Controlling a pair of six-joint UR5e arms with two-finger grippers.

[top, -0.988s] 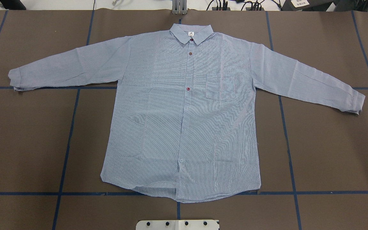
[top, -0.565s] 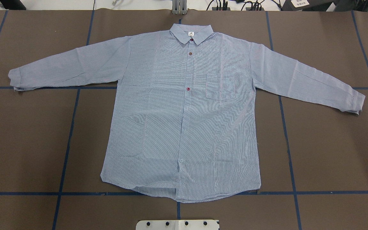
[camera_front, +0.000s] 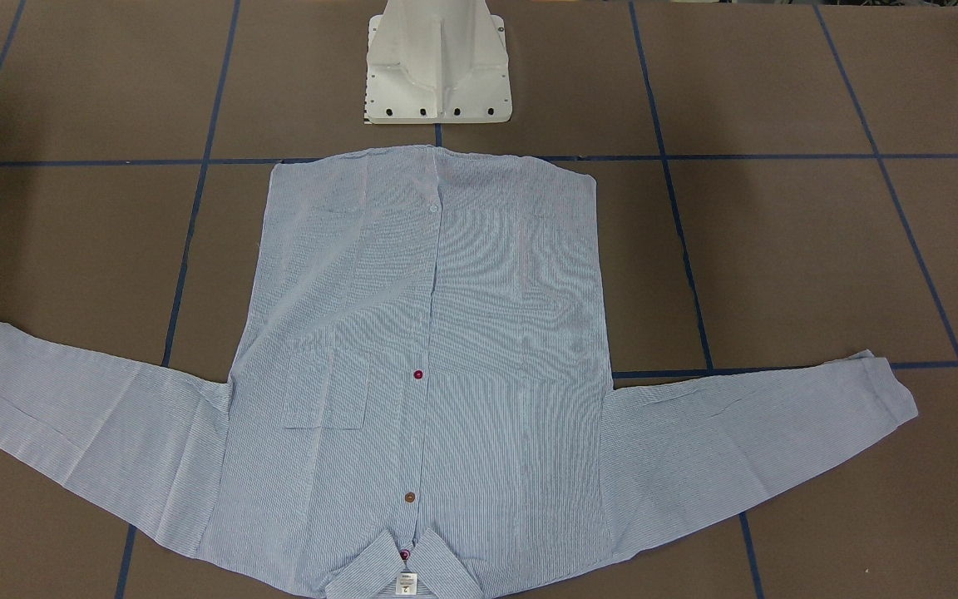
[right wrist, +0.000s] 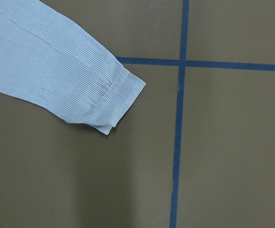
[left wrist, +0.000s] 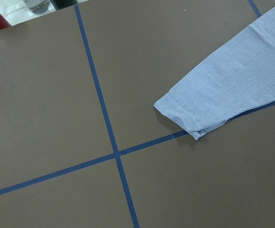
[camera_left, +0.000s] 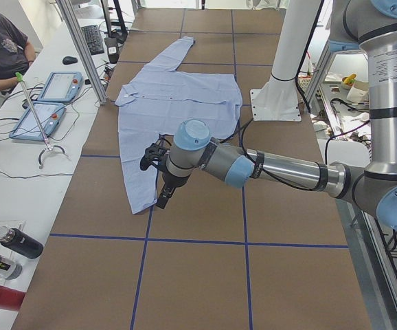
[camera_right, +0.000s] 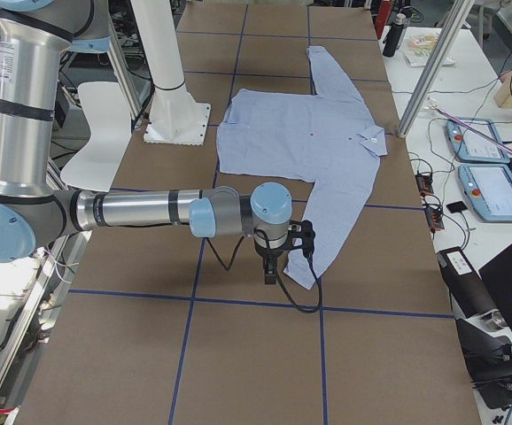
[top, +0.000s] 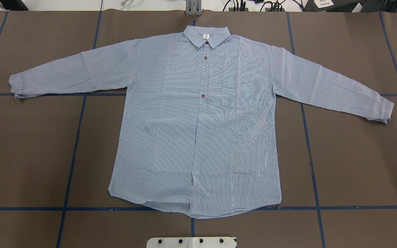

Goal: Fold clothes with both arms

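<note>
Front view: the shirt (camera_front: 446, 333) lies flat and buttoned at centre frame, collar at the bottom edge, sleeves spread wide. I judge it is laid out that way so each arm gets a sleeve.

Overhead shows the same layout, with no arms in frame.

The left side view adds what those two miss: my left gripper (camera_left: 156, 165) hangs by the left cuff (camera_left: 138, 203), centre frame. I cannot tell whether it is open or closed.

In the right side view, the right gripper (camera_right: 269, 259) hangs by the right cuff (camera_right: 305, 274), and again I cannot tell its state.

The wrist views show each cuff lying free on the table (left wrist: 56, 95), with no fingers in sight.
</note>
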